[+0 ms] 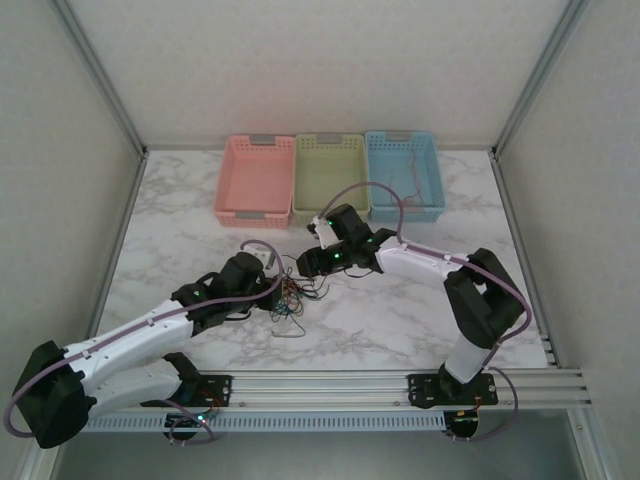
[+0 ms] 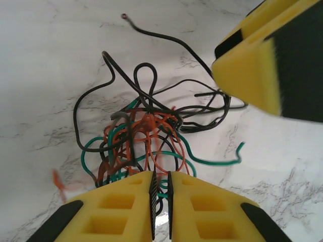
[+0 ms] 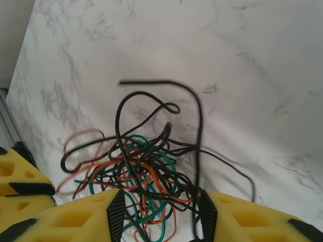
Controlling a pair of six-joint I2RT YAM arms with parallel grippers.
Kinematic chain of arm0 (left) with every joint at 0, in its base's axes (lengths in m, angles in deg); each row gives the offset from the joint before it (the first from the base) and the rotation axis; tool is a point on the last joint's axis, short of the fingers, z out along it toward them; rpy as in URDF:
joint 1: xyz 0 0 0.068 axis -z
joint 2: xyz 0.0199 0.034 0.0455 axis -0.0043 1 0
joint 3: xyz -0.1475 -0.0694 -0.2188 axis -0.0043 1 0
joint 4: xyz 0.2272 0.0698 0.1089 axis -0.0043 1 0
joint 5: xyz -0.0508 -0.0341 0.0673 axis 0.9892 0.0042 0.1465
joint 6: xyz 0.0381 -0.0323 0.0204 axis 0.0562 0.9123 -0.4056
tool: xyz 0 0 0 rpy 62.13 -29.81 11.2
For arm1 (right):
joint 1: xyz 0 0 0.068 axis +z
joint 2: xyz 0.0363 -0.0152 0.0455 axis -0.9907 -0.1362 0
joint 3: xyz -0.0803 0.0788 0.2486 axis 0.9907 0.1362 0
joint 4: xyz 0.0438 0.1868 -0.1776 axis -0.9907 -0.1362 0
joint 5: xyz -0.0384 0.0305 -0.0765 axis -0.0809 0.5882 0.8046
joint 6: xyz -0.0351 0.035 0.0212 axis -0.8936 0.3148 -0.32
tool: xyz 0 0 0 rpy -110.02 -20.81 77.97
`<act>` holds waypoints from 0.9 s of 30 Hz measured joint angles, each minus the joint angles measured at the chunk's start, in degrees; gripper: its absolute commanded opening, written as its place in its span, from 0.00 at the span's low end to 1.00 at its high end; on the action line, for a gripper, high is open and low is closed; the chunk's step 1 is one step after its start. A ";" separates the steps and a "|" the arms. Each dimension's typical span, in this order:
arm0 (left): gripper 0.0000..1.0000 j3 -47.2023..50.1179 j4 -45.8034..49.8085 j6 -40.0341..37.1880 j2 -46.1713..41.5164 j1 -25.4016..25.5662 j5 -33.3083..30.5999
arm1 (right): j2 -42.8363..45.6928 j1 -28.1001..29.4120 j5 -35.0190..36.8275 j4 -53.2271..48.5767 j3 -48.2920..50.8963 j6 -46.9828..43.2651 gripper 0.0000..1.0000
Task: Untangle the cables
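At table (image 1: 400, 320) centre, cables (image 1: 290, 300) in roundish clump, left gripper (image 2: 160, 201) slightly open, right gripper (image 3: 160, 207) jaws spread.

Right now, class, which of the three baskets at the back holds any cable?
The blue basket, rightmost of the three: thin cable strands lie on its floor. The pink basket and green basket beside it show bare floors.

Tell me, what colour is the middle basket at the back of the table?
The middle basket is pale green, clearest in the top external view.
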 measured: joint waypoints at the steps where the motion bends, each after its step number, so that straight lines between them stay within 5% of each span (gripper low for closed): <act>1: 0.16 0.00 0.02 0.13 0.00 -0.02 0.00 | -0.74 0.37 -0.28 -0.02 -0.28 0.02 0.42; 10: 0.16 0.52 0.00 0.39 0.00 -0.02 -0.02 | -2.62 1.38 0.37 -0.04 -0.83 0.02 0.34; 15: 0.18 0.72 0.28 0.48 -0.17 -0.02 -0.04 | -2.62 1.38 1.31 -0.07 -0.83 -0.17 0.21; 20: 0.30 0.70 2.43 1.42 -2.12 -0.02 -0.09 | -2.32 1.38 2.45 -0.66 -0.83 -0.85 0.06; 27: 0.47 -0.17 6.05 2.49 -8.22 -0.20 -0.74 | 1.70 1.38 4.74 -2.27 -0.83 -1.55 0.35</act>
